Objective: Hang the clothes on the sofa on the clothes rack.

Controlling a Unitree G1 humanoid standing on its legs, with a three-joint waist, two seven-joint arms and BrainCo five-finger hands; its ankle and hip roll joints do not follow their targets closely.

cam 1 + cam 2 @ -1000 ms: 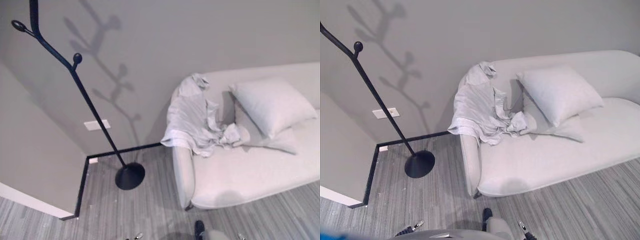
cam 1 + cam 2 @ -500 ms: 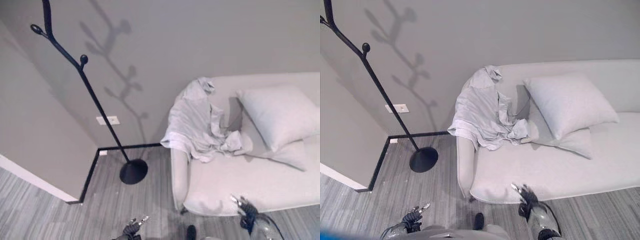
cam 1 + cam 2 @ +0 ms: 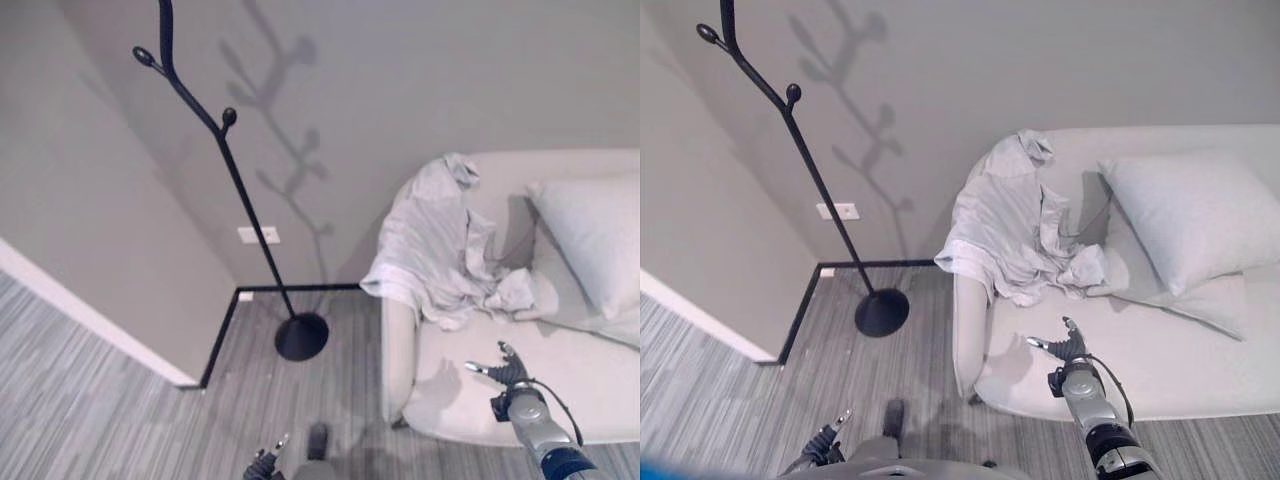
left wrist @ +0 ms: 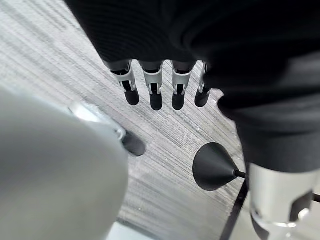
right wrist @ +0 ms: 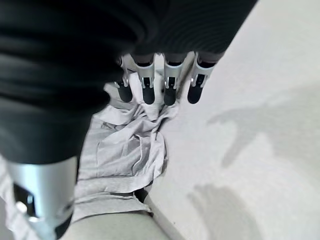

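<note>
fig.: head views, both wrist views. pale grey crumpled garment [image 3: 1015, 235] lies draped over the armrest end of the light grey upholstered sofa [image 3: 1160, 370], one edge hanging down the outer side, the rest bunched on the seat just beside a pale grey square cushion [image 3: 1195, 220] leaning on the backrest. black metal branch-style clothes rack [image 3: 790, 160] w/ knobbed pegs stands on its round base [image 3: 882, 312] in the wall corner, on grey striped floor [image 3: 730, 410], well apart from the garment; nothing hangs on its pegs as far as seen.

right hand [image 3: 1068, 350] is held out above the sofa seat, near the garment but short of it; fingers [image 5: 145, 90] straight & spread, holding nothing, w/ cloth showing past the tips in the right wrist view. left hand [image 3: 264, 463] shows low at the lower edge of the head views; in the left wrist view its fingers [image 4: 152, 90] hang straight & relaxed over the floor, empty, w/ the rack base beyond.

progress, judged: early stage, reach toward garment under way. nothing grasped yet. left to do: close on the cloth, lift it clear of the armrest, carry it across to the rack, hook it over a peg.
</note>
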